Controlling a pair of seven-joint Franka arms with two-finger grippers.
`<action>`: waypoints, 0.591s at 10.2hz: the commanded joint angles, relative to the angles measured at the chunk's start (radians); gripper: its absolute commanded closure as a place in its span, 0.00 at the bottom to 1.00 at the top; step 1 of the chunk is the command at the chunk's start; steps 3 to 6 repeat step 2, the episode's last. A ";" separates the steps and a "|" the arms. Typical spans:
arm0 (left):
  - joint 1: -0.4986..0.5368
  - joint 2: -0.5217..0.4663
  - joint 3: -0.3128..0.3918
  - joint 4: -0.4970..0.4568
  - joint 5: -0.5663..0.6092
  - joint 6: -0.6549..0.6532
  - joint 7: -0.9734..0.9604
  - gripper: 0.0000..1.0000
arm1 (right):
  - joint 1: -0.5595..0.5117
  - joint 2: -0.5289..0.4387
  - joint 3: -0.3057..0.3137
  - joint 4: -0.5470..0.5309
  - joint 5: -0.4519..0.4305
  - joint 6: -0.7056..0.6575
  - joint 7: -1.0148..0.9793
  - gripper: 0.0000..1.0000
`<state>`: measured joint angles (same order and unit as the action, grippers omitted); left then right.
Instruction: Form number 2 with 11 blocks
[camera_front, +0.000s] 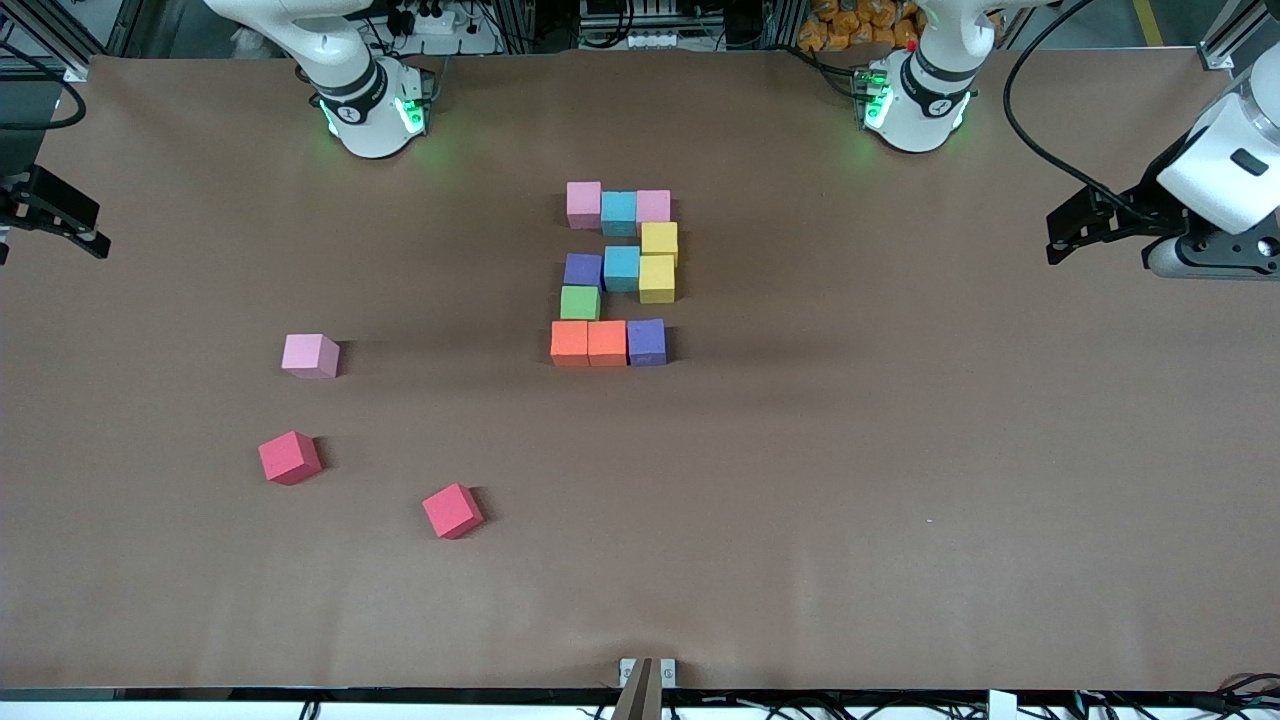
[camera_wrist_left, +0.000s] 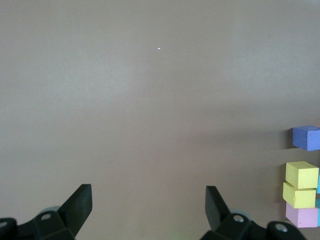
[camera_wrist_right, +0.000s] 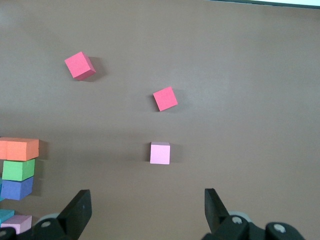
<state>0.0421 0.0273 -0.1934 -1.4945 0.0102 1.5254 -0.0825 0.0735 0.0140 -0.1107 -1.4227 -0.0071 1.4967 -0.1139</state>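
At mid-tabletop (camera_front: 900, 450), between the two arm bases, eleven small matte foam cubes lie touching as a blocky number 2 (camera_front: 617, 274), with a spare pale pink foam cube (camera_front: 310, 355) and two red foam cubes (camera_front: 290, 457) well apart toward the right arm's end. Both arms wait. The left gripper (camera_wrist_left: 148, 207) and right gripper (camera_wrist_right: 147, 211) hang empty with jaws spread wide at either end of the tabletop, the number 2 well clear of each.
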 joint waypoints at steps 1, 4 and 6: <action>0.004 -0.009 0.000 0.000 -0.001 -0.013 -0.011 0.00 | 0.009 0.014 -0.012 0.030 0.002 -0.021 -0.009 0.00; 0.004 -0.009 0.000 0.000 -0.003 -0.013 -0.011 0.00 | 0.009 0.014 -0.012 0.030 0.002 -0.023 -0.010 0.00; 0.004 -0.009 0.000 0.000 -0.003 -0.013 -0.011 0.00 | 0.009 0.014 -0.012 0.030 0.002 -0.023 -0.010 0.00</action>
